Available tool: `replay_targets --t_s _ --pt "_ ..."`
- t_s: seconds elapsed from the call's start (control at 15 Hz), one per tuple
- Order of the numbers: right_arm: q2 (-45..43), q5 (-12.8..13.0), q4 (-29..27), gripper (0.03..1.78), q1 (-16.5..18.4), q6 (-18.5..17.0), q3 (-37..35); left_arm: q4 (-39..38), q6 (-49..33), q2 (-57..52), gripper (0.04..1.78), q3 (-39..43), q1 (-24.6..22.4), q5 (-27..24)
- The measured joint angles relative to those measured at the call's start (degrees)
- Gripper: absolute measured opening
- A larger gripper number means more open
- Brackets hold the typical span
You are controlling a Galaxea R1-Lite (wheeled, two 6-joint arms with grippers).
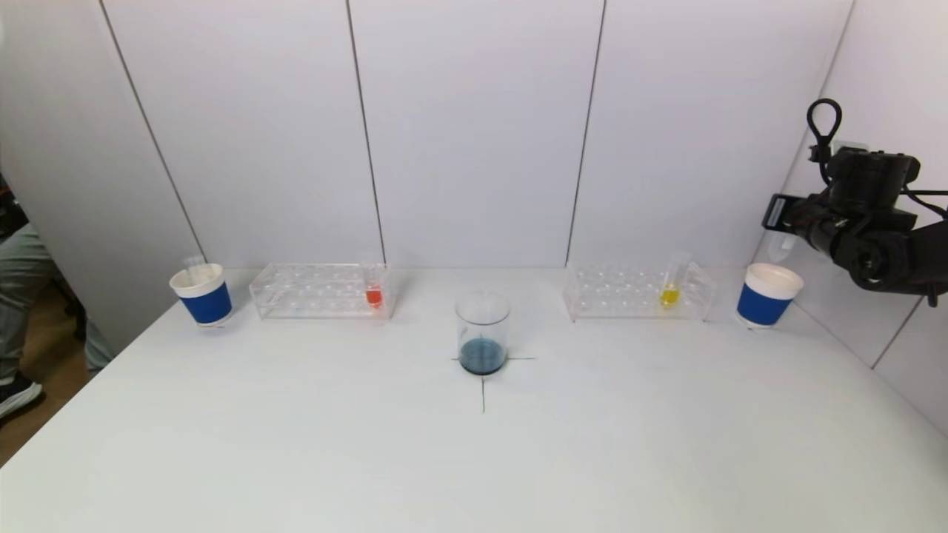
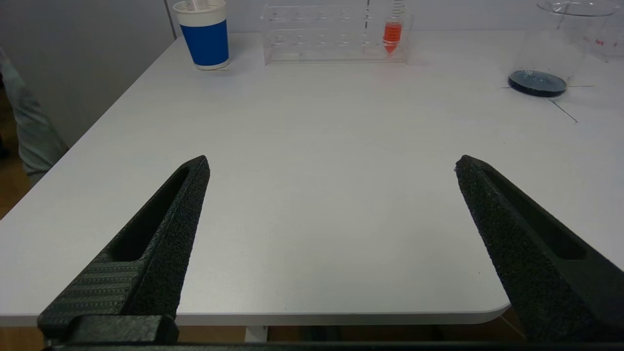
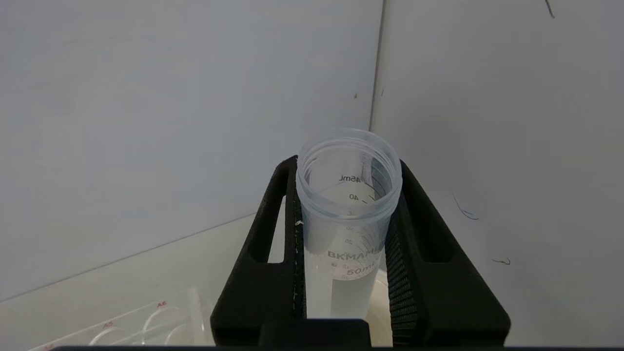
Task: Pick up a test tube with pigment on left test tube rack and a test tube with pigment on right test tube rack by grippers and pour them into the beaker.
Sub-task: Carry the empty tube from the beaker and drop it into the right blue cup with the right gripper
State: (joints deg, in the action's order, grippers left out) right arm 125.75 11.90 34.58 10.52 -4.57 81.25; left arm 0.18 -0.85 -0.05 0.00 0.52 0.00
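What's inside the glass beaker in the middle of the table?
The beaker holds a shallow layer of dark blue liquid at the bottom; the rest looks empty. Nothing covers it, though anything sunk in the dark liquid would be hidden.

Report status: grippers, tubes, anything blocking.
Right gripper shut on empty tube, above right cup. Left gripper open, low. Orange tube, yellow tube racked. Beaker unobstructed.

Two racks (image 1: 320, 290), two cups (image 1: 201, 294), one beaker (image 1: 482, 332), four tubes (image 1: 374, 290)
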Motion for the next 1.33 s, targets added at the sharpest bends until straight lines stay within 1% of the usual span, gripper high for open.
replay_targets --t_s 0.33,0.6,0.87,1.07,1.33 --pt "5.13 0.0 -0.02 0.52 1.35 0.02 3.45 0.0 0.0 0.0 1.76 0.0 0.0 0.0" --pt "7.25 -0.02 0.11 0.52 1.96 0.11 3.73 -0.02 -0.02 0.0 1.76 0.0 0.0 0.0" --pt "7.77 -0.02 0.37 0.52 2.04 0.22 1.93 0.0 0.0 0.0 1.76 0.0 0.0 0.0" --pt "7.74 -0.02 2.49 0.52 1.99 0.35 0.06 0.0 -0.02 0.0 1.76 0.0 0.0 0.0" --pt "7.41 -0.02 3.43 0.52 1.72 0.39 -1.65 0.0 0.01 0.0 1.76 0.0 0.0 0.0"
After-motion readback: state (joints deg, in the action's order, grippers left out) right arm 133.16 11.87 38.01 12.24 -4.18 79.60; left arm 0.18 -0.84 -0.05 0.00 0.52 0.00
